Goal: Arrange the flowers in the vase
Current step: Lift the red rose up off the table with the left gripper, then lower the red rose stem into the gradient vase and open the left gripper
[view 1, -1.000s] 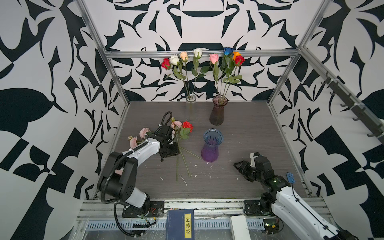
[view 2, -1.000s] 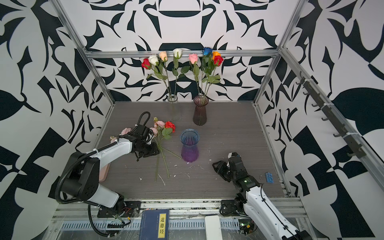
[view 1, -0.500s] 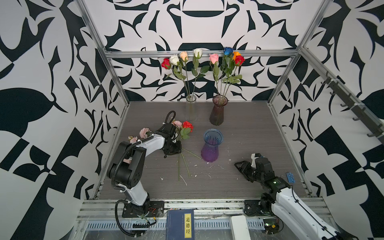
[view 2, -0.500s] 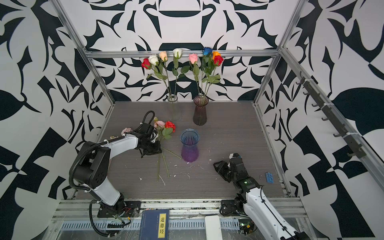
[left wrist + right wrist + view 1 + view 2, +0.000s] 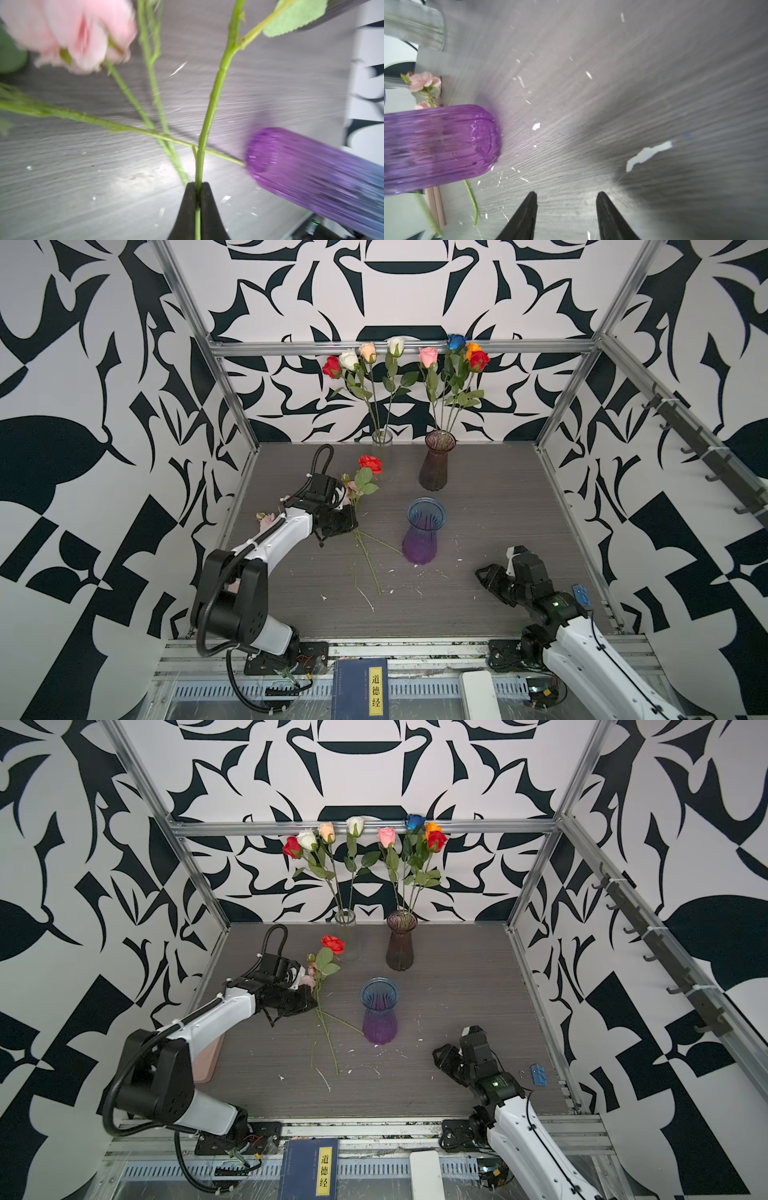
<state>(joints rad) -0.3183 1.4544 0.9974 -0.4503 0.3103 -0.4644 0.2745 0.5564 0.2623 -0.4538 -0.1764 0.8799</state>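
My left gripper [image 5: 352,523] [image 5: 312,1003] [image 5: 198,187] is shut on the green stem [image 5: 218,83] of a red rose [image 5: 370,464] [image 5: 332,944], whose bloom stands raised off the table. Other flowers lie under it with crossed stems [image 5: 365,560], among them a frilly pink bloom [image 5: 72,35]. An empty purple and blue vase [image 5: 424,531] [image 5: 379,1011] [image 5: 311,176] [image 5: 436,145] stands upright just right of them. My right gripper [image 5: 494,568] [image 5: 446,1052] [image 5: 566,194] hovers open and empty over bare table, right of the vase.
At the back stand a clear vase [image 5: 381,439] and a dark vase [image 5: 434,468], each holding several roses. A pink board [image 5: 208,1060] lies at the table's left edge. A small blue piece [image 5: 580,595] lies at the right edge. A book [image 5: 359,689] sits in front.
My left gripper has closed on the red rose's stem and the bloom has risen toward the back. The right arm has hardly moved.
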